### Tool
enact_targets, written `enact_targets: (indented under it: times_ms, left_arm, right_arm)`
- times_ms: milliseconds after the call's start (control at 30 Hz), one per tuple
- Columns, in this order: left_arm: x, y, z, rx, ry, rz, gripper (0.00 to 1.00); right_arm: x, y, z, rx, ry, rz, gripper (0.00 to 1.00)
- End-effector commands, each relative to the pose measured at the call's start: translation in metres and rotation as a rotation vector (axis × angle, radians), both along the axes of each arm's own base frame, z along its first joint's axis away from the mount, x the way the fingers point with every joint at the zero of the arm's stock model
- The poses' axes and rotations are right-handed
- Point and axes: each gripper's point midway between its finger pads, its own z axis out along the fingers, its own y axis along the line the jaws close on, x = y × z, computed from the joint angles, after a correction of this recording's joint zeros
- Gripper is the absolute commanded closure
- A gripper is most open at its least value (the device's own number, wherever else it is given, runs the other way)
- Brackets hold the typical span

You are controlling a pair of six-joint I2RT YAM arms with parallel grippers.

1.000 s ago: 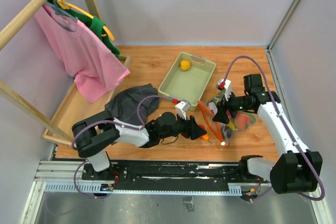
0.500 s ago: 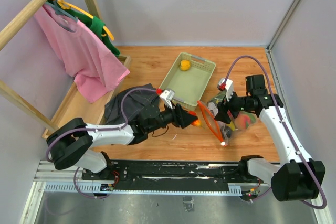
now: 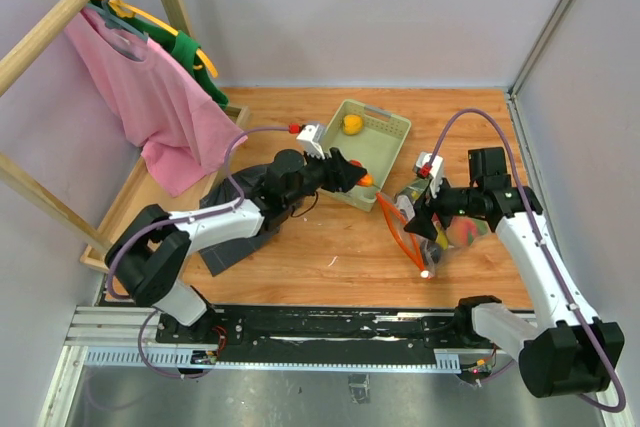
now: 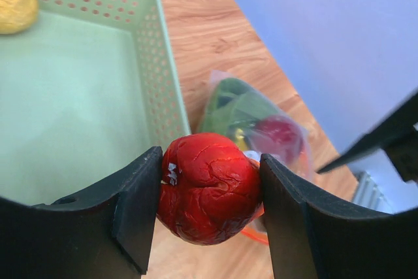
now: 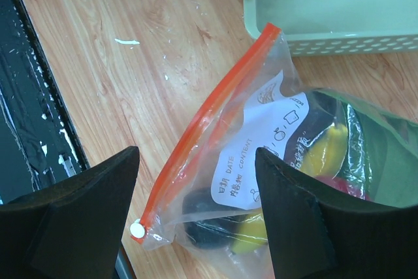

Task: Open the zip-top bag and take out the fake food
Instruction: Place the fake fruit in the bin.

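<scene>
zip-top bag (image 5: 287, 161): clear crinkly plastic | red fake food (image 4: 209, 187): glossy | tray (image 4: 163, 83): matt plastic | table (image 5: 130, 63): wood

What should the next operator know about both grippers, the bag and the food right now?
Left gripper: shut on a red fake food piece, at the green tray's near edge.
Right gripper: open, hovering over the zip-top bag, holding nothing.
Done: bag mouth looks open; a yellow piece lies in the tray.
Left: release the red piece, then pull out the food inside the bag.
</scene>
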Motion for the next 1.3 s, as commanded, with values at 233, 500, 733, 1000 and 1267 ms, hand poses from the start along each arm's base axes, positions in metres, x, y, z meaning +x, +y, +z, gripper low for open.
enact_targets:
  times_ms: [233,500,733,1000,1267]
  left_arm:
    - [0.086,-0.015,-0.015,0.159,-0.001,0.083,1.0]
    - [0.14,-0.03,-0.037,0.309,0.035,0.162,1.0]
    - [0.183,-0.044,-0.049,0.414,0.053,0.214,1.0]
    - [0.226,-0.051,-0.06,0.485,0.053,0.286,1.0]
    - [0.25,-0.051,-0.065,0.51,0.012,0.355,1.0]
  right_arm:
    - [0.009,-0.004,0.004,-0.051,-0.076,-0.037,0.26]
    - [0.02,-0.017,0.001,-0.106,-0.088,-0.117,0.25]
    - [0.025,-0.023,0.001,-0.118,-0.084,-0.156,0.24]
    - [0.027,-0.026,0.0,-0.12,-0.08,-0.172,0.23]
    - [0.027,-0.026,-0.001,-0.122,-0.076,-0.176,0.23]
